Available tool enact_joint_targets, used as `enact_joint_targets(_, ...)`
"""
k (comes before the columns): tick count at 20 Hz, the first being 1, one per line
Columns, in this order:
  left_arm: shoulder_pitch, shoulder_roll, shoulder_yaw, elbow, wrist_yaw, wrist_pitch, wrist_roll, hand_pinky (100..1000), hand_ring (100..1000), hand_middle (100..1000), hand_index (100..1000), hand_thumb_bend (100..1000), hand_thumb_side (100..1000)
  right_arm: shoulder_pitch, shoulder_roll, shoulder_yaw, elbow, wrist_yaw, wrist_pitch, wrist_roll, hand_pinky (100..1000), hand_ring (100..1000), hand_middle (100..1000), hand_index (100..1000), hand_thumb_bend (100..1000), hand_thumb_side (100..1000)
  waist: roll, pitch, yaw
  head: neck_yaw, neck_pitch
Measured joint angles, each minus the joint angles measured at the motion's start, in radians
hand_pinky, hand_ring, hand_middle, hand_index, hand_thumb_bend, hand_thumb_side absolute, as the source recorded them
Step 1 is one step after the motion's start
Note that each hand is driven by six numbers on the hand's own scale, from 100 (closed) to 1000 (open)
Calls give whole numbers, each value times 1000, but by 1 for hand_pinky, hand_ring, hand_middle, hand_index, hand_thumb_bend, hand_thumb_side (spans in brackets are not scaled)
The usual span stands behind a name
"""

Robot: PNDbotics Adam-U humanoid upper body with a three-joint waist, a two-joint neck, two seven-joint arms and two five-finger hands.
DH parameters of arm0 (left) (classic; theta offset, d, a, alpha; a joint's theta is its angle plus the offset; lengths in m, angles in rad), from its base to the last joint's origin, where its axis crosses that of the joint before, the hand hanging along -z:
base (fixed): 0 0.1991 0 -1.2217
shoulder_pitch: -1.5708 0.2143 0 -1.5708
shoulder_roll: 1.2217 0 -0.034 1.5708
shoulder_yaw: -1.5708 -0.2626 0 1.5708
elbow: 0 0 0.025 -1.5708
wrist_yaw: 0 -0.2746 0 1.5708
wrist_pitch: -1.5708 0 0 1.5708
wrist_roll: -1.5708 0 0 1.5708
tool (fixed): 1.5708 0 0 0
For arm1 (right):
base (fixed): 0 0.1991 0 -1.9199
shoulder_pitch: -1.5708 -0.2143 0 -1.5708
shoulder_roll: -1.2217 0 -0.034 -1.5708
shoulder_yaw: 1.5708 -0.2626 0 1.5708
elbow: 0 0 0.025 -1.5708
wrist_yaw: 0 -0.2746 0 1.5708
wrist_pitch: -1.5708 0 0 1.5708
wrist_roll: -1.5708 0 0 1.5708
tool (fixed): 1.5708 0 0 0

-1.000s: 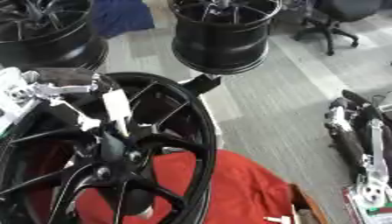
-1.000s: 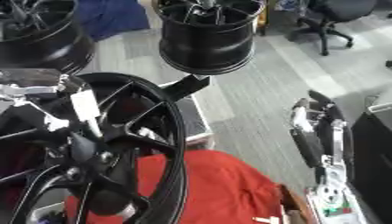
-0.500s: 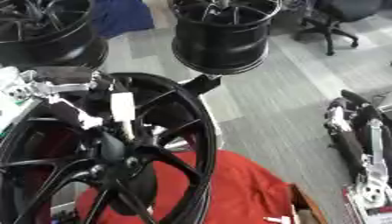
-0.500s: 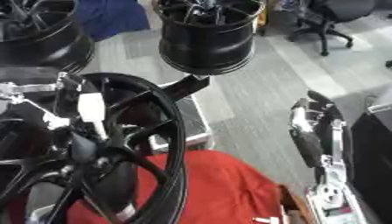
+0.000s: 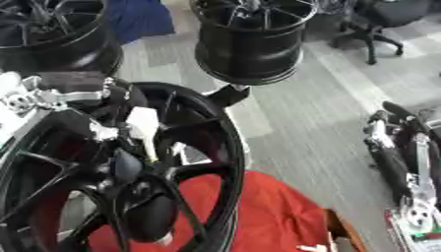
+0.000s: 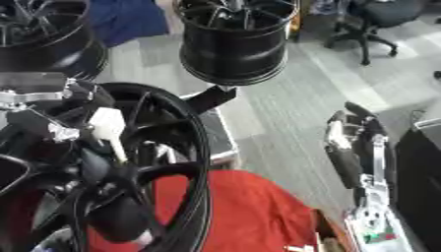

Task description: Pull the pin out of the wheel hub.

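So the left hand (image 5: 120, 125) is at the white pin (image 5: 144, 129) over the wheel hub (image 5: 151, 194), presumably to draw it out (right hand (image 6: 349, 147) hangs idle, fingers relaxed).

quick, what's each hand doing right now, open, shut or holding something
Left hand: at the spokes of the large black wheel hub; its fingers cannot be made out.
Right hand: idle at the right edge; open or shut cannot be told.

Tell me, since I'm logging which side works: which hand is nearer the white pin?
Left. The left hand is at the white pin on the wheel; the right hand hangs far off right.
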Motion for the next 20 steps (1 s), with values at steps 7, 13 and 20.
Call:
enact_joint_targets(7, 0, -1, -30, -40, 32, 0, 0, 673, 704, 867, 908, 120, 673, 0, 0, 0, 0, 0, 1, 4, 520, 585, 602, 806, 100, 495, 0, 0, -2, 0, 0)
enact_joint_targets(13, 0, 6, -43, -105, 42, 0, 0, 712, 766, 912, 965, 248, 609, 0, -1, 0, 0, 0, 1, 5, 519, 584, 602, 806, 100, 497, 1, 0, -1, -1, 0)
enact_joint_targets(20, 1, 19, -47, -126, -1, 0, 0, 674, 724, 856, 950, 236, 474, 0, -5, 0, 0, 0, 1, 5, 519, 583, 602, 806, 100, 496, 1, -1, 0, -4, 0)
